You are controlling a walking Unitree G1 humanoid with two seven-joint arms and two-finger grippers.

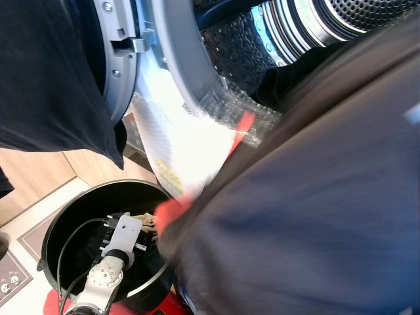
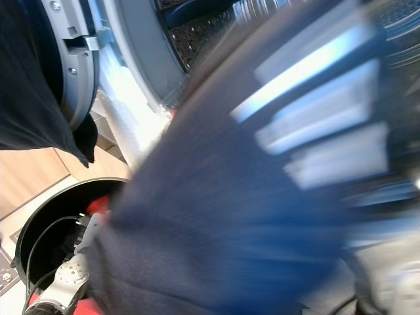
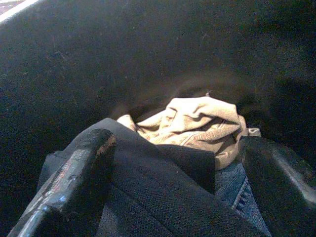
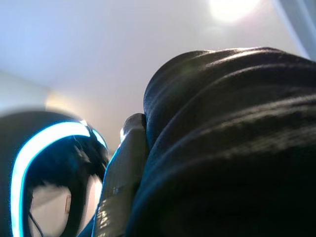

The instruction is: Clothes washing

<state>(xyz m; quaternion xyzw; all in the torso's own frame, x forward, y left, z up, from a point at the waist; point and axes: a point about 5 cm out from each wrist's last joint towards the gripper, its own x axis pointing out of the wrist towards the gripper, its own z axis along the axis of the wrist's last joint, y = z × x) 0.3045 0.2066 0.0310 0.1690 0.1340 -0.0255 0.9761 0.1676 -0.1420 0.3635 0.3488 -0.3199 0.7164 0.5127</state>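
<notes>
Two garments matter: my right fingers [image 4: 129, 163] clamp the dark garment [image 1: 315, 216] lifted toward the drum [image 1: 315, 26] at 1 o'clock, so I should push deep, while my left fingers [image 3: 173, 182] gape over basket [image 1: 59, 230] clothes [image 3: 197, 126].

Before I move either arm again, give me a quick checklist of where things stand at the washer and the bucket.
1. Washer door open, drum reachable: ok.
2. Left hand down inside the black bucket: ok.
3. Left hand's fingers spread, either side of dark cloth: ok, not closed yet.
4. Beige garment left in the bucket beyond the fingers: ok, still to collect.
5. Right hand's hold on the dark garment: ok; cloth drapes over one finger.
6. Head view ahead: not ok, blurred dark garment blocks much of it.
</notes>
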